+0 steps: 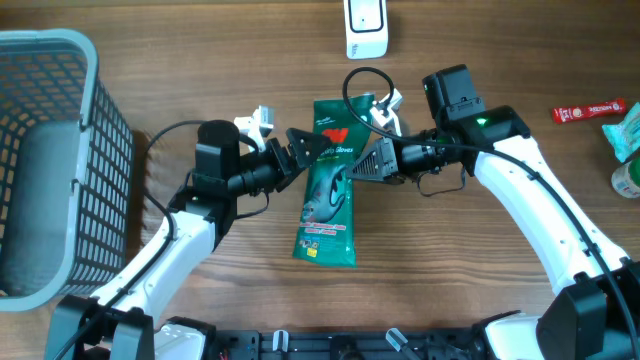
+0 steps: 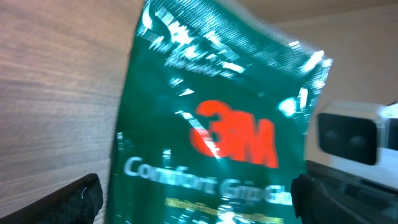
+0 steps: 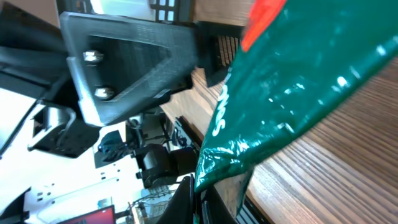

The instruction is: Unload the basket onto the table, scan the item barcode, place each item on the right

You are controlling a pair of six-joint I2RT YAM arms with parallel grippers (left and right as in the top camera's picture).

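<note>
The item is a green 3M Comfort Grip gloves packet (image 1: pixel 328 200) at the middle of the table, its printed front facing up. My right gripper (image 1: pixel 354 166) is shut on the packet's right edge; in the right wrist view the thin fingers (image 3: pixel 198 199) pinch the green film (image 3: pixel 298 74), which is raised off the wood. From the left, my left gripper (image 1: pixel 306 154) stands open, its black fingers either side of the packet's upper part (image 2: pixel 217 124) without pressing on it. No barcode shows on the visible face. A white scanner (image 1: pixel 366 28) stands at the far edge.
A grey slatted basket (image 1: pixel 60 150) fills the left side. A red wrapper (image 1: pixel 590 112) and a green-white packet (image 1: pixel 628 130) lie at the right edge. Both arms meet over the table's middle.
</note>
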